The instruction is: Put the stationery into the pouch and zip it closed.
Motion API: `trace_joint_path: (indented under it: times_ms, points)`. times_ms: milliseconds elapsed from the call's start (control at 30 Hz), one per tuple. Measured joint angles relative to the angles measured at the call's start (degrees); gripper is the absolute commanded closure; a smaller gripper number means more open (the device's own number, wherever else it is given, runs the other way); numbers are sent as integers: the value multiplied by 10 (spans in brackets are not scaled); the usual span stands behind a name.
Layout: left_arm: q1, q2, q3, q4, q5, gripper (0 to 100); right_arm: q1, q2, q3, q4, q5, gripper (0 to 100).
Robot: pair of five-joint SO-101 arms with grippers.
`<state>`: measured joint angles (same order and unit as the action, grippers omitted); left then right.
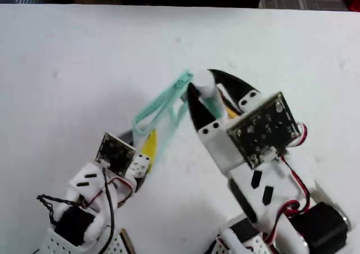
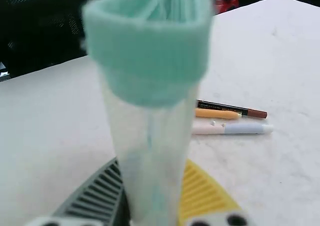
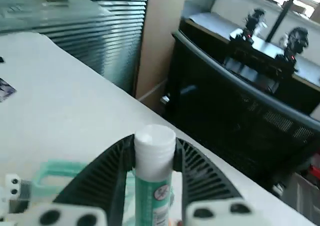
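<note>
Pouch (image 1: 162, 104) tight in left pincer (image 2: 150, 201), glue stick (image 3: 154, 173) in right pincer (image 3: 154, 147), above white table (image 1: 84, 57), blinds (image 3: 90, 36) behind

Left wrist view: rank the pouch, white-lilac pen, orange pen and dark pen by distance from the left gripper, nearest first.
1. pouch: gripped between the left gripper fingers.
2. white-lilac pen: on the table, near side of the pen row.
3. orange pen: middle of the row.
4. dark pen: far side of the row, right against the orange one.
</note>
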<state>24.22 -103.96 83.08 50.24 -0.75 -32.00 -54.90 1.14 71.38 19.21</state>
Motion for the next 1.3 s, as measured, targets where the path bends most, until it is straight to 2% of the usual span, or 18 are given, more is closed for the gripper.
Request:
trace_joint_path:
  times_ms: [200, 333, 500, 800, 1067, 1300]
  points:
    - [0, 0, 0, 0, 1, 976, -98, 85, -91, -41, -6, 981]
    - [0, 0, 0, 0, 1, 945, -143, 119, -102, -76, -68, 981]
    - [0, 0, 0, 0, 1, 821, -144, 151, -91, -89, -112, 981]
    - [0, -3, 0, 13, 1, 815, -122, 117, 23, -109, -114, 981]
    - [0, -4, -1, 15, 1, 815, -113, 31, 62, -113, -114, 981]
    - [0, -4, -1, 15, 1, 815, -112, 35, 159, -192, -114, 981]
